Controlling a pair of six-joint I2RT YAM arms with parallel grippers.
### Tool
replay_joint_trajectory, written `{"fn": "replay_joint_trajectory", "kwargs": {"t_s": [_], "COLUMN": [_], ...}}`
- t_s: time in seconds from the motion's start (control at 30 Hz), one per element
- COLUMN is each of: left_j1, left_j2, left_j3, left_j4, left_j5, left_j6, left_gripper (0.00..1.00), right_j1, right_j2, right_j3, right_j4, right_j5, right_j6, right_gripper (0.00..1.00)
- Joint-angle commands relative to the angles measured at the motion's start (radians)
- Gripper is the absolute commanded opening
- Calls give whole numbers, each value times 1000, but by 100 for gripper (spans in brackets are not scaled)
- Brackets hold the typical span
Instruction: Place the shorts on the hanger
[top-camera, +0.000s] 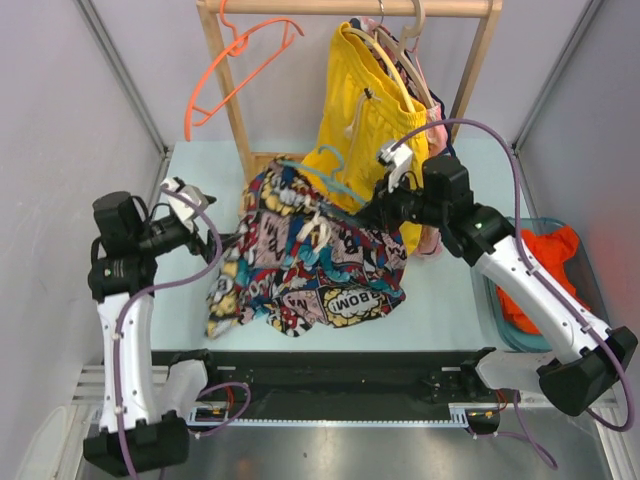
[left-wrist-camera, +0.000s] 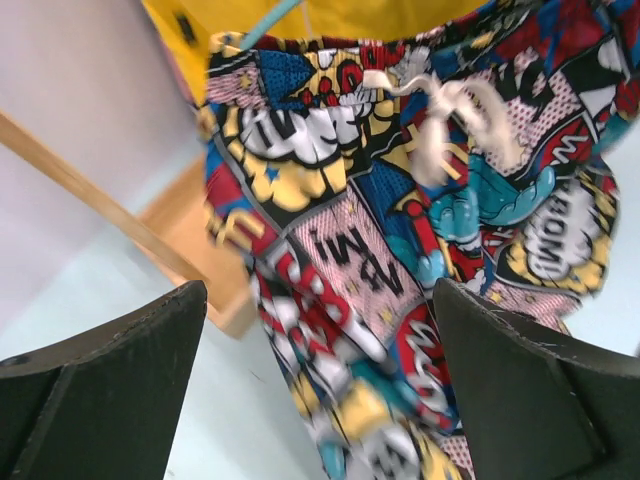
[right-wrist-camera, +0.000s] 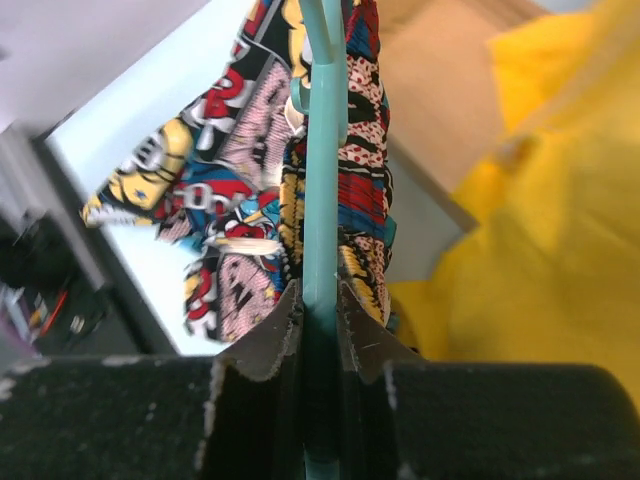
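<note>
My right gripper (right-wrist-camera: 320, 300) is clenched on the hanger (right-wrist-camera: 322, 150); its thin teal bar runs straight up from between my pads, pinched tight on both sides. The shorts (right-wrist-camera: 230, 200) are bunched around that bar just beyond my fingertips, with comic-print cloth on either side of it. From above, the shorts (top-camera: 310, 265) hang from the hanger (top-camera: 335, 175) near the middle of the table (top-camera: 440, 300) and spread down and to the left, the light drawstring (top-camera: 315, 225) dangling at the waistband.

My left gripper (left-wrist-camera: 320, 295) is released, jaws spread wide with nothing between them, pointing at the left edge of the shorts (left-wrist-camera: 400, 250); I cannot tell if it touches them.

Behind the hanger, yellow shorts (top-camera: 365, 110) hang on a wooden rack (top-camera: 225, 80), which also carries an orange hanger (top-camera: 240, 70).
</note>
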Motion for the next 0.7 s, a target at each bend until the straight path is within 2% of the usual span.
{"fn": "replay_joint_trajectory", "kwargs": {"t_s": [0.0, 0.2, 0.3, 0.37, 0.4, 0.47, 0.53, 0.67], "left_j1": [6, -22, -94, -179, -260, -330, -422, -548], "left_j2": [-85, -127, -147, -156, -153, -133, -118, -38], "left_j3": [-43, -48, -61, -60, -52, -20, -2, 50], "left_j4": [283, 263, 304, 354, 367, 393, 459, 526], "left_j5": [-7, -20, -107, -212, -245, -315, -361, -475], "left_j6": [-272, -335, -425, -492, -553, -639, -714, -831], "left_gripper": [100, 97, 93, 92, 92, 93, 100, 97], "right_j1": [-52, -74, -54, -23, -11, 56, 96, 187], "right_j2": [7, 72, 95, 106, 107, 118, 136, 141], "right_j3": [118, 219, 250, 261, 262, 276, 291, 278], "right_j4": [76, 157, 188, 198, 221, 229, 235, 269], "right_j5": [189, 201, 203, 255, 296, 447, 509, 568], "right_j6": [142, 215, 257, 303, 330, 364, 383, 357], "right_gripper": [0, 0, 0, 0, 0, 0, 0, 0]}}
